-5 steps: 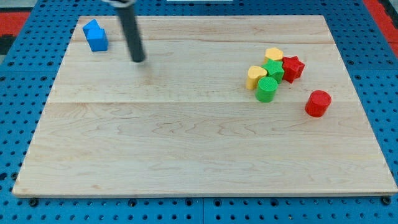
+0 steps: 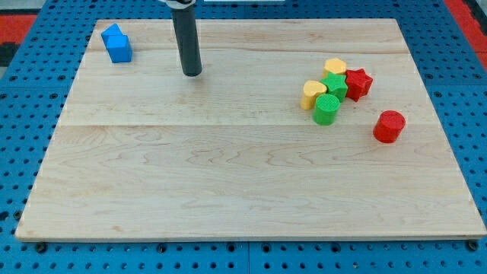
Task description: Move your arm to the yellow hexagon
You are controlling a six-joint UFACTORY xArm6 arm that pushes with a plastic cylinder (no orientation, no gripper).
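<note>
Shifted toward the view's right, my tip (image 2: 192,73), no claw, touching nothing, well apart from yellow hexagon (image 2: 335,67)

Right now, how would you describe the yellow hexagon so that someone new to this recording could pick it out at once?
Look at the wooden board, then at the cluster of blocks near its right edge, far to the right of my tip. The yellow hexagon is the topmost block there, above the green block and left of the red star. The other yellow block, heart-like, sits lower at the cluster's left.
</note>
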